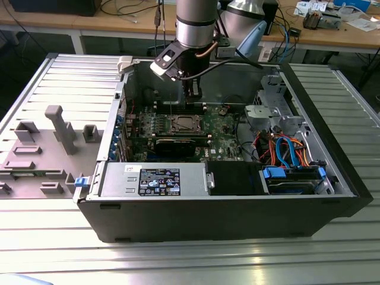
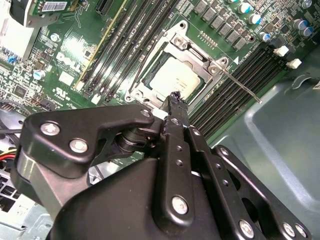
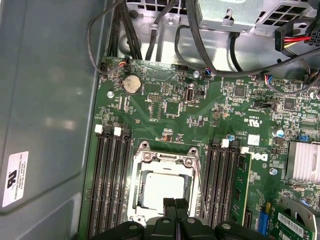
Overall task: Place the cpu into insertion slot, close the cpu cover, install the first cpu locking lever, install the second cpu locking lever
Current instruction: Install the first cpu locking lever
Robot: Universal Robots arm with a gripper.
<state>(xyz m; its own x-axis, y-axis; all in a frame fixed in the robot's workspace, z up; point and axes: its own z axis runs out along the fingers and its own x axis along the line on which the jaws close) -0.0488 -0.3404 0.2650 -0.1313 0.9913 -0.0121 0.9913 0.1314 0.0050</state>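
cpu (image 3: 159,192) (inside the cpu cover (image 3: 167,159)) right by the pressed-together jaws

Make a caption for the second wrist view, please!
Shut gripper hovers at the edge of the cpu, which sits framed by the cpu cover.

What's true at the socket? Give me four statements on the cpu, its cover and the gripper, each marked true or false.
1. The cpu lies in the insertion slot. True.
2. The cpu cover stands raised open. False: it lies flat, framing the cpu.
3. The gripper grips the cpu. False: it is shut on nothing, close over the socket's edge.
4. Memory slots flank the socket on both sides. True.
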